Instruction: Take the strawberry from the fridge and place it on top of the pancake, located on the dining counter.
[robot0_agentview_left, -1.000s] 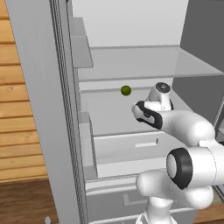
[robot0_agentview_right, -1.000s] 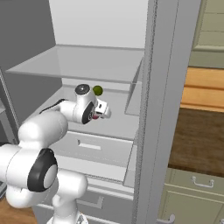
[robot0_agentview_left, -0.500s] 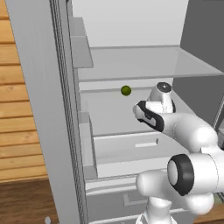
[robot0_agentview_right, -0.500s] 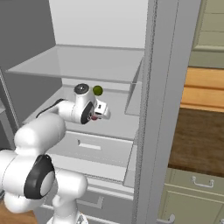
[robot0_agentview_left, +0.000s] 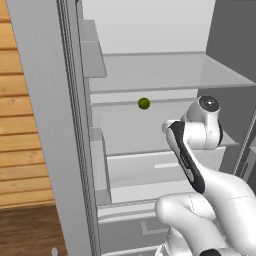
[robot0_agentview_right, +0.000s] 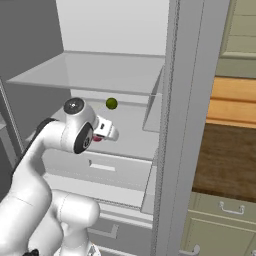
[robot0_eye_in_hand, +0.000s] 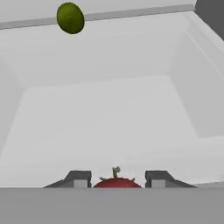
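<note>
Two dark fingertips (robot0_eye_in_hand: 79, 178) of gripper (robot0_eye_in_hand: 116, 180) clenching tiny red strawberry (robot0_eye_in_hand: 116, 182) inside light-grey fridge (robot0_agentview_left: 45, 125); small olive-green ball (robot0_eye_in_hand: 70, 18) sitting well apart on pale shelf (robot0_eye_in_hand: 109, 118).

Glossy white rounded arm (robot0_agentview_left: 215, 195) links with dark joint bands and caps.

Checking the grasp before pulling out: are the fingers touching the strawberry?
Touching. In the hand view the strawberry sits squeezed between both fingers, with no gap on either side.

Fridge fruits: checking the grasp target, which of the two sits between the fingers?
The strawberry, red with a green stem, between the fingers. The olive-green ball lies farther back.
</note>
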